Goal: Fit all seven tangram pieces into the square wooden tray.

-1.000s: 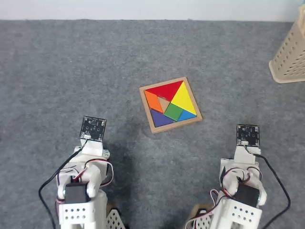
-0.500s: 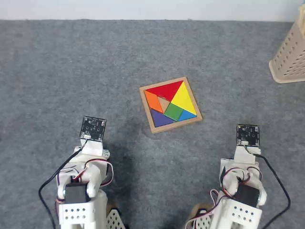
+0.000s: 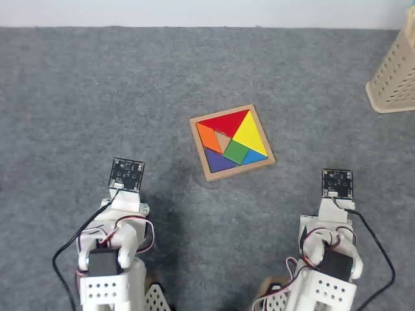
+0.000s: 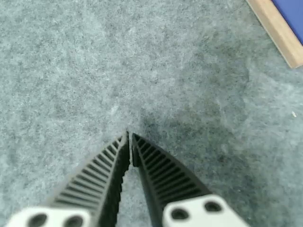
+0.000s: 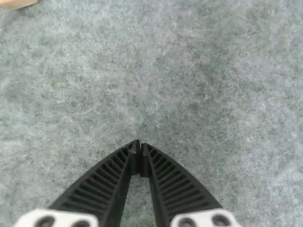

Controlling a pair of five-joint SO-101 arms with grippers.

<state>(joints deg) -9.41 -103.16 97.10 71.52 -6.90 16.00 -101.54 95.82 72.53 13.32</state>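
The square wooden tray (image 3: pixel 202 166) lies turned at an angle in the middle of the grey carpet. Red (image 3: pixel 225 121), yellow (image 3: pixel 250 135), orange (image 3: pixel 207 137), green (image 3: pixel 236 152), light blue (image 3: pixel 255 156) and dark blue (image 3: pixel 217 161) pieces lie flat inside it, with a small tan patch (image 3: pixel 223 140) at the centre. Both arms sit folded back at the near edge, well short of the tray. My left gripper (image 4: pixel 129 137) is shut with nothing in it, just above the carpet; a corner of the tray (image 4: pixel 279 30) with the dark blue piece (image 4: pixel 292 9) shows beyond it. My right gripper (image 5: pixel 140 144) is shut and holds nothing.
A beige perforated basket (image 3: pixel 395 71) stands at the far right edge. The left arm's base (image 3: pixel 111 269) and the right arm's base (image 3: pixel 326 265) take up the near edge. A sliver of the tray (image 5: pixel 16 4) shows in the right wrist view.
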